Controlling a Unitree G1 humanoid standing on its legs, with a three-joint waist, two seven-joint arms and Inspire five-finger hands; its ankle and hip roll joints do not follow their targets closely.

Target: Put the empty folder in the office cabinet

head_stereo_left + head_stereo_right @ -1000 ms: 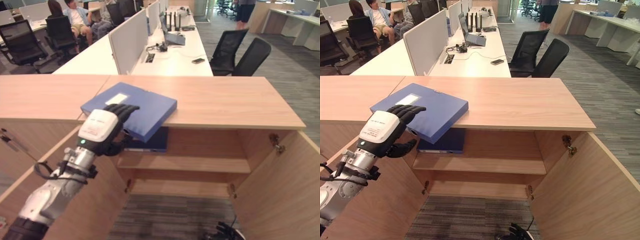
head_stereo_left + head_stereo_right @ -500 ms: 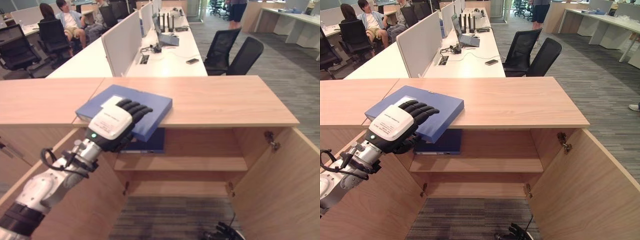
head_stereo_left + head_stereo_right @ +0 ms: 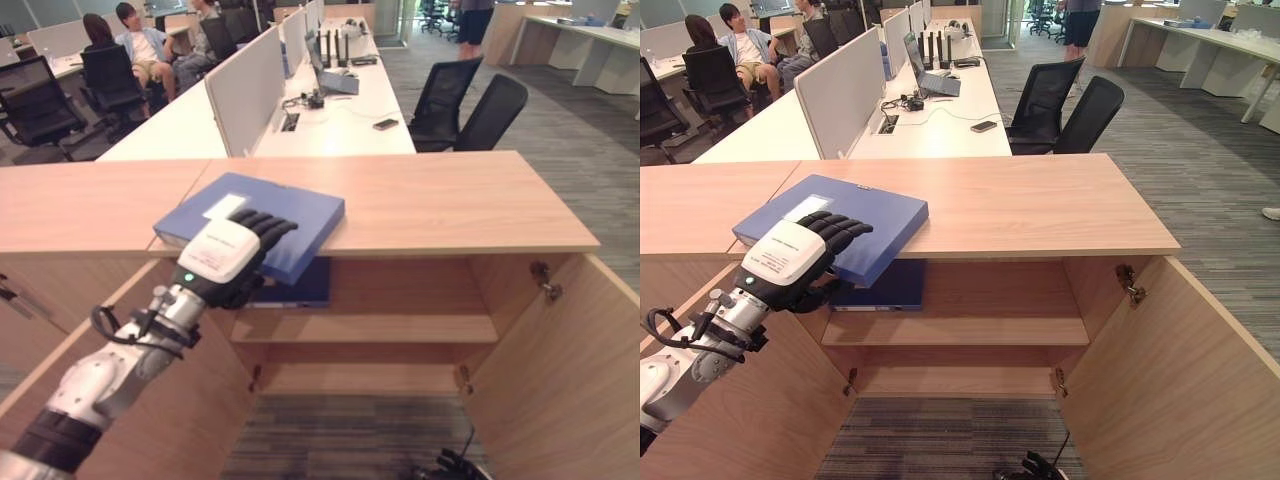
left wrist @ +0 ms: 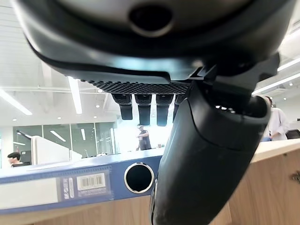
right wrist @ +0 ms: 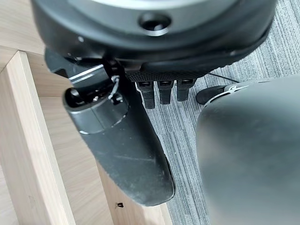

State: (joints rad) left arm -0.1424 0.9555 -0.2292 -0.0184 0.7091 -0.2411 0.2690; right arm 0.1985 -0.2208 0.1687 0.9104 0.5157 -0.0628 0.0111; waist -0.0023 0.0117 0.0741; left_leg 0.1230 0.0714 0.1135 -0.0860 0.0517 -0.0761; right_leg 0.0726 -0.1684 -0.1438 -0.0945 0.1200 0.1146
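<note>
The blue folder [image 3: 270,220] lies flat on the top of the wooden office cabinet [image 3: 450,205], in the left middle of the frame, and its near corner sticks out a little over the cabinet's front edge. The left hand [image 3: 235,250] is on this near corner: its fingers [image 3: 268,222] lie over the top face of the folder, and the thumb goes under the edge, but the hand is still open around the folder. In the left wrist view the folder's spine, with a round finger hole [image 4: 138,177] and a label, shows just past the fingertips.

The cabinet stands open, with one door [image 3: 555,390] at the lower right of the frame. Inside, a second dark blue folder [image 3: 295,285] lies on the upper shelf [image 3: 400,328], directly below the first one.

The right hand [image 5: 154,93] shows in its own wrist view above grey carpet [image 5: 225,61], beside a wooden panel; its fingers are straight and apart and hold nothing.

Behind the cabinet a long white desk [image 3: 340,125] runs to the upper middle, with two black chairs [image 3: 470,100] beside it.
</note>
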